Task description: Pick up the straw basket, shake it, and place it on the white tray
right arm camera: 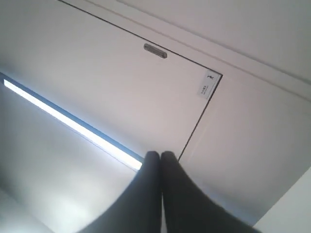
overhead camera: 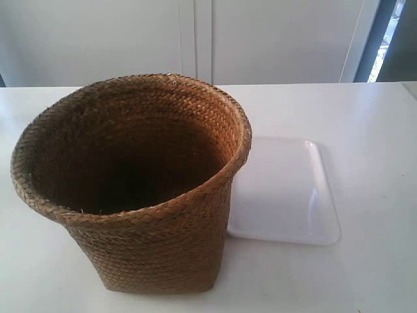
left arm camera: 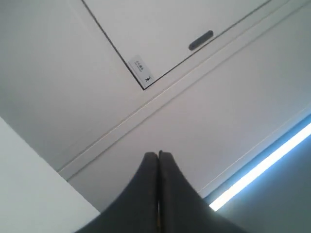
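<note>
The straw basket stands upright on the white table at the exterior view's left, brown braided, wide round rim, dark inside. Right beside it lies the white tray, flat and glossy; the basket's rim overlaps the tray's near-left edge in that view. No arm shows in the exterior view. My left gripper is shut, its dark fingers pressed together with nothing between them, pointing at a white wall. My right gripper is shut too, on nothing, facing the same kind of wall. Neither wrist view shows the basket or the tray.
The white table runs back to white wall panels. A window strip shows at the far right. Each wrist view shows a wall panel with a small label and a bright light strip.
</note>
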You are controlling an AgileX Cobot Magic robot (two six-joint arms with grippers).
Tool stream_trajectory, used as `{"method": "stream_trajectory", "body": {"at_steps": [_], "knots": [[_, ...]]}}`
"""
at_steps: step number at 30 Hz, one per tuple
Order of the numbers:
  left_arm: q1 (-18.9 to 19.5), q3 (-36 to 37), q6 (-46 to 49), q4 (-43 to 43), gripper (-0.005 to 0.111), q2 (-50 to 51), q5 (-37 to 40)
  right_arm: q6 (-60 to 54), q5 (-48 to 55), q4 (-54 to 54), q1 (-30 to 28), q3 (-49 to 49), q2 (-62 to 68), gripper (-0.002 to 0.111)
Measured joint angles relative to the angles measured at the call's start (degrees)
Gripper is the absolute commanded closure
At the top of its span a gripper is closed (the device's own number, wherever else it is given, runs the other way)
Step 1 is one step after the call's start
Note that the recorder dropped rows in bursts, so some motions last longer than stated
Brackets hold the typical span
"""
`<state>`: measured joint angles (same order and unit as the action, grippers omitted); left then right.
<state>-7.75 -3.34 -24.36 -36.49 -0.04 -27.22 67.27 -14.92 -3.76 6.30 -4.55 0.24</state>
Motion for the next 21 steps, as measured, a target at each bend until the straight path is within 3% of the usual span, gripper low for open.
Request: {"method": "stream_trajectory", "body": {"at_steps": [3, 5, 10, 14, 17, 21], "knots": [[-0.10, -5.87, 16.78, -3.29, 0.107, 0.04, 2.94, -8.28, 4.56, -0.14, 0.00, -5.06, 1.62, 0.108], [-0.10, -11.52, 30.98, -10.08, 0.107, 1.29, 3.02, -13.45, 8.04, -0.14, 0.00, -9.14, 4.40, 0.108], [-0.10, -26.40, 72.70, -37.53, 0.107, 9.80, 1.68, -28.60, 13.39, -0.24, 0.00, -21.27, 15.98, 0.108], [-0.10, -36.46, 101.70, -55.93, 0.107, 17.84, 6.15, -41.08, 18.43, -0.39, 0.00, -32.57, 27.42, 0.108], [-0.10, -43.21, 111.71, -60.37, 0.107, 23.57, 9.17, -49.45, 25.67, -0.39, 0.00, -41.59, 36.17, 0.108], [-0.10, -50.16, 117.04, -61.84, 0.107, 30.31, 10.74, -55.94, 38.97, -0.66, 0.00, -53.18, 46.93, 0.108]]}}
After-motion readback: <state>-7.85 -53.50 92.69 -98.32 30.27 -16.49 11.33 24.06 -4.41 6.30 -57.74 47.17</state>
